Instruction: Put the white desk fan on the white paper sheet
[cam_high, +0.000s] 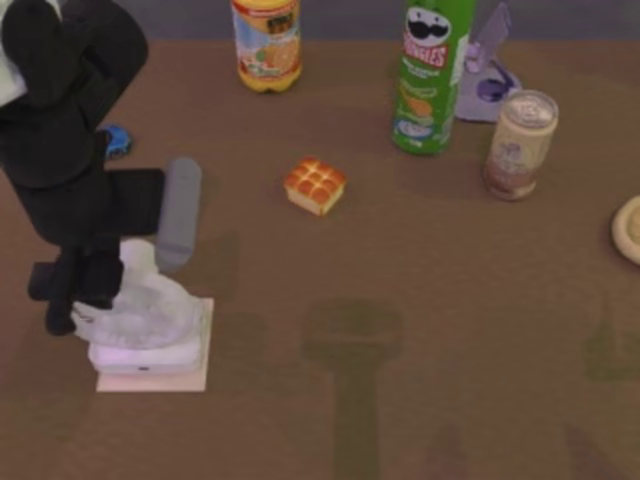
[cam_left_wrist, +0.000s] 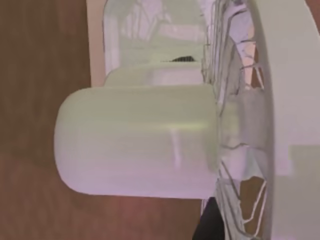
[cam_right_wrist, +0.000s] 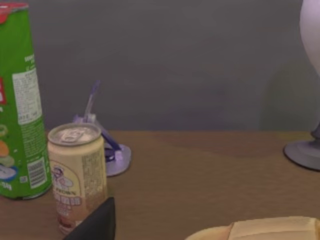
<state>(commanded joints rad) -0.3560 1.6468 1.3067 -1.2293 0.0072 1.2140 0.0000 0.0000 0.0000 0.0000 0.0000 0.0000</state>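
The white desk fan (cam_high: 150, 310) stands upright with its rectangular base on the white paper sheet (cam_high: 205, 372) at the table's front left. My left gripper (cam_high: 85, 300) reaches down from the left and is shut on the fan's round grille. In the left wrist view the motor knob (cam_left_wrist: 135, 140) fills the middle, the sheet (cam_left_wrist: 95, 40) shows behind it, and one dark finger (cam_left_wrist: 212, 225) lies against the grille. My right arm is out of the top view; its wrist view shows one dark finger (cam_right_wrist: 97, 225) with bare table beside it.
An orange juice bottle (cam_high: 266, 40), a green chips can (cam_high: 430, 75), a purple stand (cam_high: 490, 75) and a beige drink can (cam_high: 520, 145) line the back. A bread cube (cam_high: 315, 185) sits mid-table, a round beige item (cam_high: 630, 230) at the right edge.
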